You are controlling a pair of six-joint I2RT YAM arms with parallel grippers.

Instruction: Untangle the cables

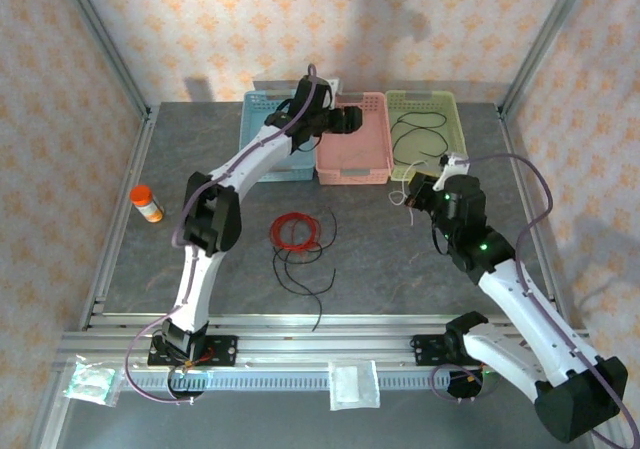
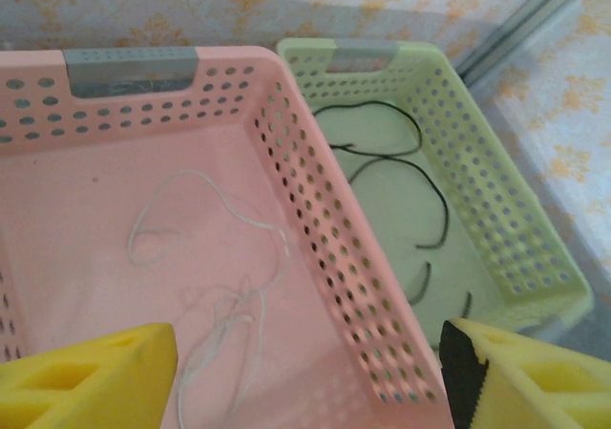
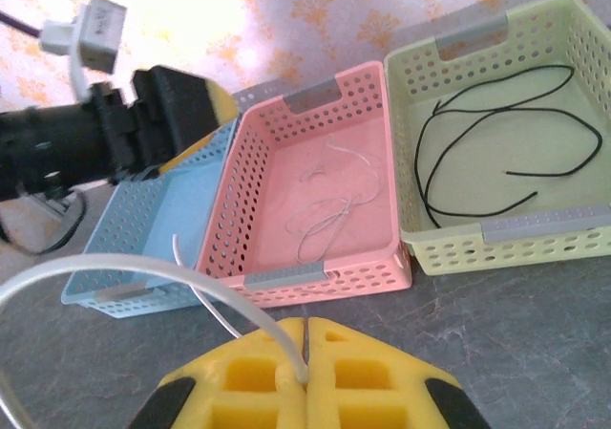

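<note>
Hovering over the pink basket (image 2: 315, 209), the left claw (image 2: 305, 381) stands wide open, yellow fingers (image 2: 95, 376) far apart and nothing between them! Below it a loose white cable (image 2: 138, 228) lies on the basket floor, strung out roughly along the basket's length in slack curls. Next door, in the green basket (image 2: 496, 209), a black cable (image 2: 444, 209) sprawls in open loops, its long run also following the basket's length. Over to the right claw (image 3: 307, 353) now: jaws pressed together, pinching a second white cable (image 3: 124, 265) right at the fingertips. That one arcs away to the claw's left in a smooth bow, with a short end sticking upward. This claw hangs just in front of the green basket's near left corner. Out on the bare worktop (image 1: 400, 269), between the two arms, the red cable (image 1: 295, 232) sits in a tight round coil, no clear direction to it. A thin black wire (image 1: 327, 279) loops through and around it, one tail running toward the near edge. The blue basket (image 1: 262, 119) sits at the left of the row, and an orange bottle (image 1: 148, 204) stands upright well off to the left.
</note>
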